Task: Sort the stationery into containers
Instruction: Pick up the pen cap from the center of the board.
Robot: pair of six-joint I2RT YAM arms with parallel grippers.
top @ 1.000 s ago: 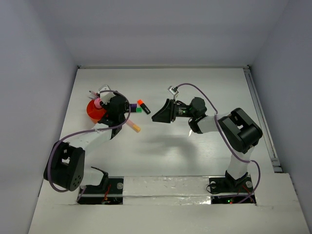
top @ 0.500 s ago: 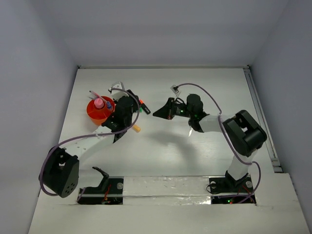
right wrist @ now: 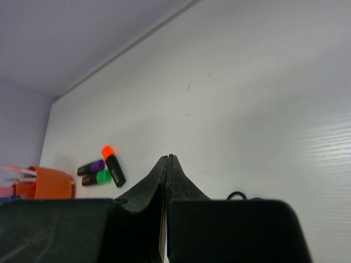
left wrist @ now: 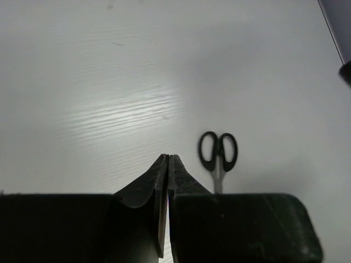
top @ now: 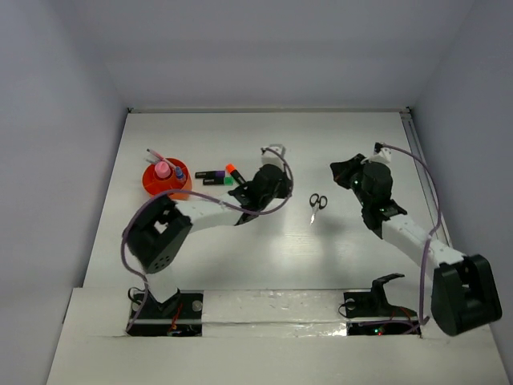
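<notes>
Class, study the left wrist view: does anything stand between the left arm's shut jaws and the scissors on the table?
Nothing visible does. Only bare table lies between the left gripper and the scissors, which lie just ahead, slightly to the right in that view.

You have the scissors (top: 317, 201) lying on the surface (top: 280, 257) well right of the highlighters (top: 222, 176), which sit together just right of the holder (top: 152, 189) with bottles (top: 163, 170) inside.
</notes>
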